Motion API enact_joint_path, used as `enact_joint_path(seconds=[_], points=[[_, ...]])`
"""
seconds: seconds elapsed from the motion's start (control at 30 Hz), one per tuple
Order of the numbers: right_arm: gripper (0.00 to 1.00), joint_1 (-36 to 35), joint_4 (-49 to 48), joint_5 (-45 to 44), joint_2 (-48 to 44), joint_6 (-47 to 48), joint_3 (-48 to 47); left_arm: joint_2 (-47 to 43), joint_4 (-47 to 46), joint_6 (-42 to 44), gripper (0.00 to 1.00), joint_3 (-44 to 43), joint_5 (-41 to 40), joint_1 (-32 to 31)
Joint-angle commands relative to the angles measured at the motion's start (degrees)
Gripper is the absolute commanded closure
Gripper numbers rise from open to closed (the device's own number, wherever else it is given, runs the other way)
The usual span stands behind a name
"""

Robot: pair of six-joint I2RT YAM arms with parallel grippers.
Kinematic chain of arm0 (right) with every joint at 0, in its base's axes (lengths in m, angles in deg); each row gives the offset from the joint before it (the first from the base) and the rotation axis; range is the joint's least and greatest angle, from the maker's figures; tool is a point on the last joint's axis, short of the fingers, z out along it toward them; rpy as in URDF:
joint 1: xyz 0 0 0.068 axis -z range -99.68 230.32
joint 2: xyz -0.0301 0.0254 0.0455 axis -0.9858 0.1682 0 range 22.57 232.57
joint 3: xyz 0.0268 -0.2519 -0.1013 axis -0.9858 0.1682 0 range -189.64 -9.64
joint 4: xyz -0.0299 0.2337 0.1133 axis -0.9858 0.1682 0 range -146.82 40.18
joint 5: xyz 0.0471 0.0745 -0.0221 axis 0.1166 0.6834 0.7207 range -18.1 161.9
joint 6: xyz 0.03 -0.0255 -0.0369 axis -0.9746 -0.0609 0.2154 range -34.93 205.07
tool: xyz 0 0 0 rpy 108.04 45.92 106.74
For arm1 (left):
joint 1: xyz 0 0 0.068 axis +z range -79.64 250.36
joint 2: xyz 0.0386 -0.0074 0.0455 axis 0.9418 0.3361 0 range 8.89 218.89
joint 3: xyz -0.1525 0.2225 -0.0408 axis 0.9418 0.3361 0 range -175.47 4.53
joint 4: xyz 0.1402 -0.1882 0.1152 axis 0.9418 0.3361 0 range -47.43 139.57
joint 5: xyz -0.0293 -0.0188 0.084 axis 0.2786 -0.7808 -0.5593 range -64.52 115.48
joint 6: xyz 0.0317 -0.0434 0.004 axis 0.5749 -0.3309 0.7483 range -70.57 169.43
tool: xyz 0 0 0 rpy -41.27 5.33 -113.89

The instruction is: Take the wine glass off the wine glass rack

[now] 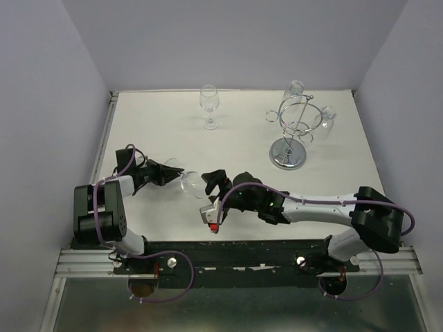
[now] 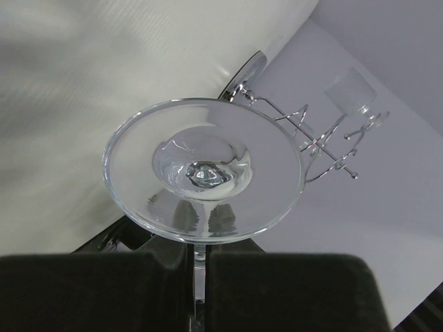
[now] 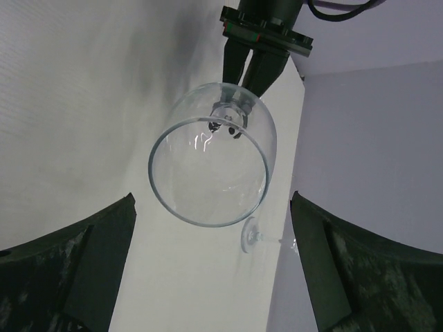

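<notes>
My overhead camera looks steeply down from behind the arm bases and takes in the whole table (image 1: 159, 138). My left wrist view sits close behind the foot of the wine glass (image 2: 204, 169), with the wine glass rack (image 2: 309, 143) at two o'clock. My right wrist view looks into the same glass's mouth from equally near.

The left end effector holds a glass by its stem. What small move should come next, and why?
Probably the right end effector should ease forward around the bowl of the glass. Its fingers are open and face the rim, while the left end effector is shut on the stem.
</notes>
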Motion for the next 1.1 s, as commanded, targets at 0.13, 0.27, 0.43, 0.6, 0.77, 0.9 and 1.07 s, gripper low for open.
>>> enact_joint_path(seconds=[0.13,0.27,0.43,0.6,0.77,0.9,1.07], points=[[0.0,-1.3,-7.0,0.0,4.6,2.8,-3.6,0.4,4.3,-2.9,1.0,0.6,0.6,2.0],[0.01,-1.6,-8.1,0.1,6.2,3.3,-4.3,0.6,4.7,-3.1,1.0,0.6,0.4,2.1],[0.03,-1.7,-8.1,0.0,7.9,4.2,-5.3,0.4,6.3,-2.6,1.0,0.1,0.4,2.0],[0.08,-1.7,-6.7,0.1,8.8,3.4,-6.5,0.2,6.3,-2.3,1.0,0.7,0.3,2.0],[0.18,-1.8,-4.2,0.4,9.3,2.4,-7.7,0.1,6.5,-1.9,1.0,0.5,0.0,2.0],[0.23,-1.8,-2.8,0.4,8.9,1.6,-8.3,-0.4,8.7,-1.3,1.0,0.5,-0.6,2.1],[0.29,-1.8,-0.6,-0.5,8.7,-1.5,-10.2,-1.7,7.2,0.1,0.52,0.1,-1.4,2.1]])
